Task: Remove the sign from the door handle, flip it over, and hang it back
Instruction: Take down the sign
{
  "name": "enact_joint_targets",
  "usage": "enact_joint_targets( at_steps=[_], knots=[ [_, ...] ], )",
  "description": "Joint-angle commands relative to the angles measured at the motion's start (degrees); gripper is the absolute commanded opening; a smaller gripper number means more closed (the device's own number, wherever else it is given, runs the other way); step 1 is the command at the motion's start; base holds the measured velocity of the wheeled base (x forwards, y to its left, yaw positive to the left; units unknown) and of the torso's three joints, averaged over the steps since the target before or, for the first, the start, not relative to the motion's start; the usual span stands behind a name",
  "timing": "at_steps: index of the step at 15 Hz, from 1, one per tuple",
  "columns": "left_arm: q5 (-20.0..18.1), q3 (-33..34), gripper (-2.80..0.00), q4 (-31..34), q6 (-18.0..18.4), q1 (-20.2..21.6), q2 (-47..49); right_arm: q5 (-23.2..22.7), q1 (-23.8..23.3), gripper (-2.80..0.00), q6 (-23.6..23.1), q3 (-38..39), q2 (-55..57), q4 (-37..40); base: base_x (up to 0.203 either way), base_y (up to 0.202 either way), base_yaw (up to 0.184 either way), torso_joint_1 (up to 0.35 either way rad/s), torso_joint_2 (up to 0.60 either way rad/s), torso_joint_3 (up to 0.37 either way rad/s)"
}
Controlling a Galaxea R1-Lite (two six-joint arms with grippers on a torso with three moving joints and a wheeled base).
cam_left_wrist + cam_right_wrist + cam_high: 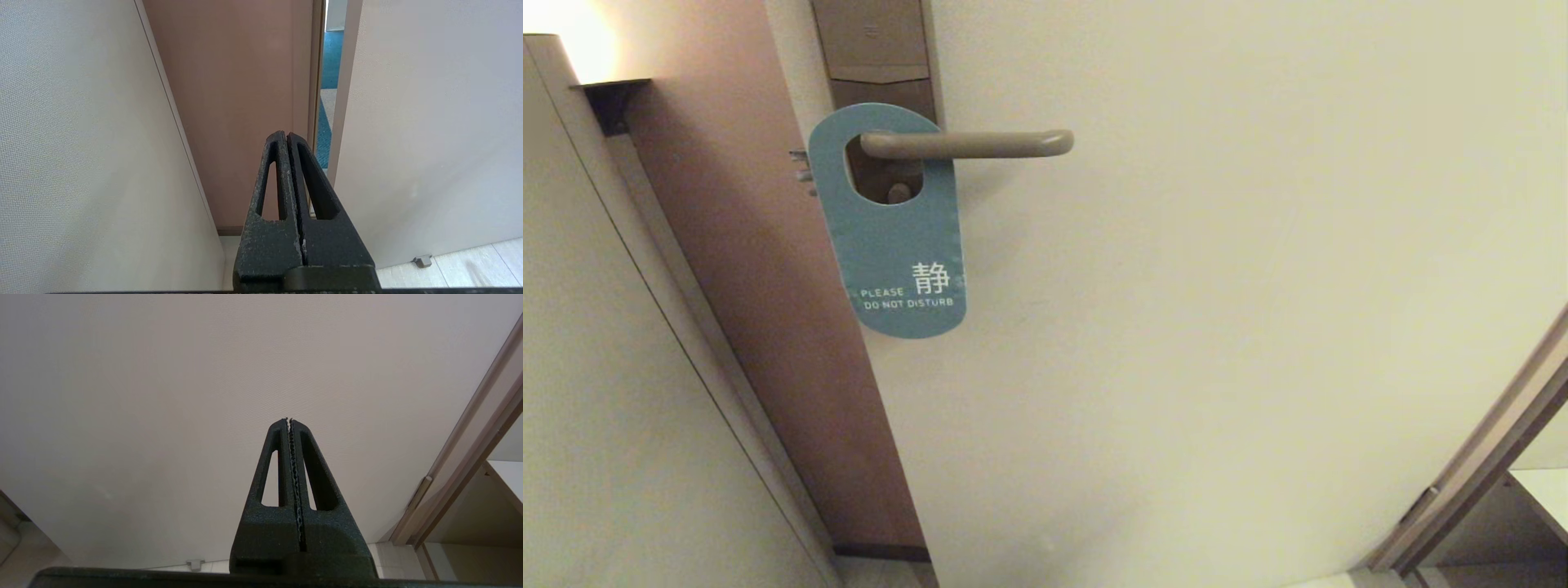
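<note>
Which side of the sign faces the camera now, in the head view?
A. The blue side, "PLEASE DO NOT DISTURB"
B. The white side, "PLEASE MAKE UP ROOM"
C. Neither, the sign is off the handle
A: the sign hangs on the door handle with its blue face and the words "PLEASE DO NOT DISTURB" showing.

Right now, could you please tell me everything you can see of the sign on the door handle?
The sign is a flat blue card with rounded ends, apparently thin cardstock. Its oval hole is threaded over the door handle, near the lock plate. It hangs slightly tilted against the door, showing white "PLEASE DO NOT DISTURB" and a Chinese character. Neither gripper touches it.
</note>
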State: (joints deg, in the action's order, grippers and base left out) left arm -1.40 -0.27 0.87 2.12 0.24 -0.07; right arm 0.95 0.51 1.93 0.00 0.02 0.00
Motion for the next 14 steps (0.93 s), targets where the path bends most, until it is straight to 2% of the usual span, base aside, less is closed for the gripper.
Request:
enact_joint_targets(
  at_steps=[1,14],
  knots=[
    [0.0,-0.08,-2.8,0.01,-0.01,0.02,0.07,0.02,0.02,-2.8,0.01,0.0,-0.02,0.0,0.0,0.0,0.0,0.0,0.0,0.0],
    [0.0,-0.07,-2.8,0.01,-0.01,0.02,0.07,0.02,-0.04,-2.8,0.01,0.0,-0.02,0.0,0.0,0.0,0.0,0.0,0.0,0.0]
  ],
)
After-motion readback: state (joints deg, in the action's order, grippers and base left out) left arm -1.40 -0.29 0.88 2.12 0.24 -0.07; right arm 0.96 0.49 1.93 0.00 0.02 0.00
